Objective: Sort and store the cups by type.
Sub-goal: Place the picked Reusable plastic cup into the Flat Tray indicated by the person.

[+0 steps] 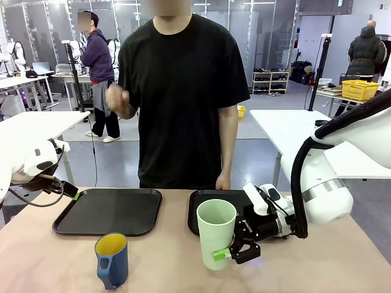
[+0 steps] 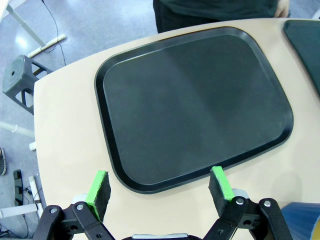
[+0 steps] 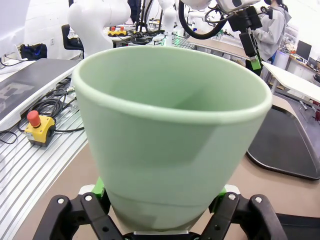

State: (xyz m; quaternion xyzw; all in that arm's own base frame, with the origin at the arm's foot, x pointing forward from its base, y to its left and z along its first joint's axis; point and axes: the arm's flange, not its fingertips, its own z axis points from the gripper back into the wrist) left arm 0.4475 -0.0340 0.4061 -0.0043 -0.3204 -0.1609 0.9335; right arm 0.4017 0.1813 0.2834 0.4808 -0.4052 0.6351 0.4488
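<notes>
Neither cup was seen stored on a tray; the sorting was judged barely begun.
The pale green tumbler (image 1: 216,229) was clamped near its base by the right gripper (image 1: 237,251), upright, at about 6 o'clock of the right tray (image 1: 201,198); whether it was clear of the table (image 1: 49,262) could not be told. The blue mug (image 1: 112,261) stood on the table at 6 o'clock of the left tray (image 1: 110,210). The left gripper (image 2: 160,182) was spread wide and empty over that tray's rim. Both placements were judged outstanding.
</notes>
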